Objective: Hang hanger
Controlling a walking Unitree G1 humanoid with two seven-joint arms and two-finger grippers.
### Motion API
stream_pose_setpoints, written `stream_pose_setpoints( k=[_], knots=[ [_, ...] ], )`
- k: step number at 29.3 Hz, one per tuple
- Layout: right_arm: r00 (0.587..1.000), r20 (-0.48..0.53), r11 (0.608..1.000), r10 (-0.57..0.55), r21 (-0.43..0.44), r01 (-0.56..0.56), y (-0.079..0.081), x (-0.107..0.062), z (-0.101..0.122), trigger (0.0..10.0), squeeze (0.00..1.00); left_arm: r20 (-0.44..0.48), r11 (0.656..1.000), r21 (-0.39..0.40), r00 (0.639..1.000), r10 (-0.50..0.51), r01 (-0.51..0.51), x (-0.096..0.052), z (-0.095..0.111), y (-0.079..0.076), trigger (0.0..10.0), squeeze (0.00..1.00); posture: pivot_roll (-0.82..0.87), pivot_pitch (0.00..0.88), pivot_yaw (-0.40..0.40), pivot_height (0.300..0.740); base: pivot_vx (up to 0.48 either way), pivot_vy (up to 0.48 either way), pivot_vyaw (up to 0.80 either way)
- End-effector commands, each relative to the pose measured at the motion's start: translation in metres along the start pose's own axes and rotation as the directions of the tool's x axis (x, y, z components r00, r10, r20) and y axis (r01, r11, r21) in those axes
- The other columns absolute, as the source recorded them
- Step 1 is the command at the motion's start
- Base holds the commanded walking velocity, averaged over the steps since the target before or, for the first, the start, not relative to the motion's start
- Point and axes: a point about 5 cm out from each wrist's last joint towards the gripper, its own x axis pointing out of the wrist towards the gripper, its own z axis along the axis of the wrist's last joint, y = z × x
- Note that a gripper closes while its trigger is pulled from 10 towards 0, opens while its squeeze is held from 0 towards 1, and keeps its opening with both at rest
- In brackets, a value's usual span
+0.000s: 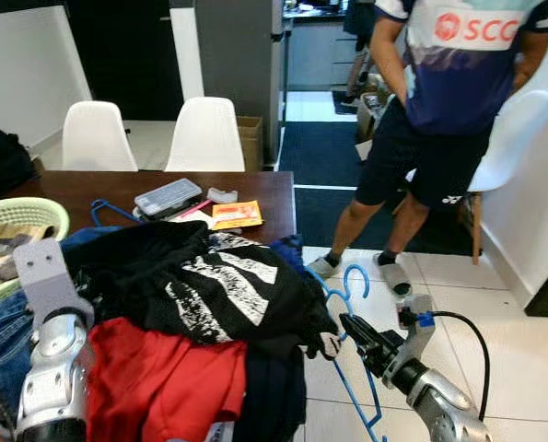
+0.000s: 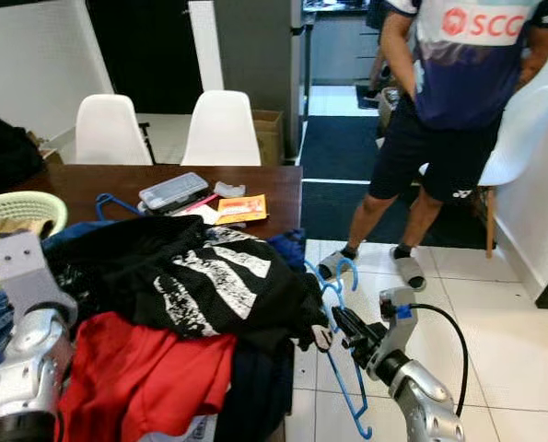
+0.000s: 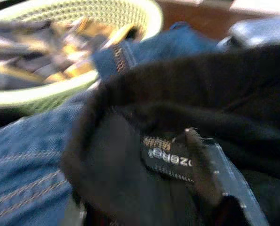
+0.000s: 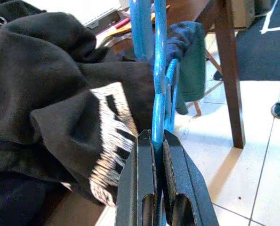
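Observation:
A blue plastic hanger (image 1: 350, 287) hangs off the right side of the clothes pile, hook uppermost, over the tiled floor. My right gripper (image 1: 347, 324) is shut on its thin bar, and the right wrist view shows the bar (image 4: 158, 94) pinched between both black fingers (image 4: 140, 179). The hanger's upper part runs against a black T-shirt with white print (image 1: 220, 287). My left arm (image 1: 52, 368) rises at the lower left beside the pile. Its wrist view looks closely at a black garment with a label (image 3: 170, 161) and blue jeans (image 3: 27, 155).
The brown table (image 1: 274, 189) carries the pile, a red garment (image 1: 163, 378), a green basket (image 1: 25, 214), a second blue hanger (image 1: 103, 212), a plastic box (image 1: 168, 196) and an orange packet (image 1: 237, 215). A person (image 1: 448, 101) stands on the right. White chairs (image 1: 204, 133) stand behind the table.

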Motion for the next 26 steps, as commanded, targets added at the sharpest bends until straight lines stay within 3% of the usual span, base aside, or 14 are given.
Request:
stream_pose_setpoints(
  k=[1, 2, 4, 5, 6, 8, 10, 11, 13, 20, 22, 24, 25, 26],
  knots=[
    [1.000, 0.020, 1.000, 0.022, 0.015, -0.022, 0.003, 0.003, 0.003, 10.0, 0.00, 0.032, 0.973, 0.225, 0.999, 0.041, -0.047, 0.001, 0.008, 0.019, 10.0, 1.00, -0.08, 0.000, -0.015, 0.740, 0.000, 0.000, 0.00],
    [1.000, 0.020, 1.000, 0.022, 0.015, -0.022, 0.003, 0.003, 0.003, 10.0, 0.00, 0.032, 0.973, 0.225, 0.999, 0.041, -0.047, 0.001, 0.008, 0.019, 10.0, 1.00, -0.08, 0.000, -0.015, 0.740, 0.000, 0.000, 0.00],
    [0.999, 0.017, 0.999, 0.029, 0.026, -0.029, 0.003, 0.003, 0.003, 10.0, 0.00, 0.029, 0.864, 0.501, 0.998, -0.064, 0.041, -0.001, 0.013, 0.021, 10.0, 1.00, -0.06, 0.000, -0.027, 0.740, 0.000, 0.000, 0.00],
    [0.999, 0.017, 0.999, 0.029, 0.026, -0.029, 0.003, 0.003, 0.003, 10.0, 0.00, 0.029, 0.864, 0.501, 0.998, -0.064, 0.041, -0.001, 0.013, 0.021, 10.0, 1.00, -0.06, 0.000, -0.027, 0.740, 0.000, 0.000, 0.00],
    [0.999, 0.015, 0.999, 0.032, 0.030, -0.032, 0.003, 0.003, 0.003, 10.0, 0.00, 0.012, 0.830, 0.553, 0.995, -0.097, 0.075, -0.003, 0.013, 0.021, 10.0, 1.00, -0.06, 0.000, -0.027, 0.740, 0.000, 0.000, 0.00],
    [0.999, 0.014, 0.999, 0.035, 0.034, -0.036, 0.003, 0.003, 0.003, 10.0, 0.00, -0.030, 0.835, 0.536, 0.991, -0.128, 0.124, -0.008, 0.010, 0.019, 10.0, 1.00, -0.05, 0.000, -0.038, 0.740, 0.000, 0.000, 0.00],
    [0.999, 0.012, 0.998, 0.042, 0.043, -0.043, 0.003, 0.003, 0.003, 10.0, 0.00, -0.161, 0.769, 0.543, 0.940, -0.299, 0.338, -0.028, 0.008, 0.003, 10.0, 1.00, -0.05, 0.000, -0.044, 0.740, 0.000, 0.000, 0.00],
    [0.999, 0.012, 0.998, 0.042, 0.043, -0.043, 0.003, 0.003, 0.003, 10.0, 0.00, -0.161, 0.769, 0.543, 0.940, -0.299, 0.338, -0.028, 0.008, 0.003, 10.0, 1.00, -0.05, 0.000, -0.044, 0.740, 0.000, 0.000, 0.00],
    [0.999, 0.012, 0.998, 0.045, 0.048, -0.046, 0.002, 0.003, 0.003, 10.0, 0.00, -0.211, 0.719, 0.515, 0.882, -0.421, 0.466, -0.045, 0.017, -0.009, 10.0, 1.00, -0.04, 0.000, -0.047, 0.740, 0.000, 0.000, 0.00],
    [0.999, 0.014, 0.997, 0.046, 0.055, -0.047, 0.002, 0.002, 0.004, 10.0, 0.00, -0.187, 0.680, 0.532, 0.853, -0.487, 0.505, -0.055, 0.035, -0.019, 10.0, 1.00, -0.04, 0.000, -0.049, 0.740, 0.000, 0.000, 0.00],
    [0.999, 0.016, 0.997, 0.046, 0.061, -0.047, 0.001, 0.003, 0.004, 10.0, 0.00, 0.112, 0.761, 0.403, 0.798, -0.592, 0.508, -0.062, 0.073, -0.050, 10.0, 1.00, -0.04, 0.000, -0.047, 0.740, 0.000, 0.000, 0.00],
    [0.999, 0.016, 0.997, 0.046, 0.061, -0.047, 0.001, 0.003, 0.004, 10.0, 0.00, 0.112, 0.761, 0.403, 0.798, -0.592, 0.508, -0.062, 0.073, -0.050, 10.0, 1.00, -0.04, 0.000, -0.047, 0.740, 0.000, 0.000, 0.00],
    [0.999, 0.018, 0.997, 0.046, 0.062, -0.047, 0.001, 0.003, 0.005, 10.0, 0.00, 0.241, 0.797, 0.270, 0.763, -0.600, 0.541, -0.068, 0.083, -0.063, 10.0, 0.00, -0.05, 0.000, -0.043, 0.740, 0.000, 0.000, 0.00],
    [0.999, 0.021, 0.997, 0.045, 0.064, -0.046, 0.001, 0.003, 0.005, 10.0, 0.00, 0.292, 0.799, 0.202, 0.744, -0.601, 0.567, -0.074, 0.082, -0.075, 10.0, 0.00, -0.05, 0.000, -0.043, 0.740, 0.000, 0.000, 0.00]
  ],
)
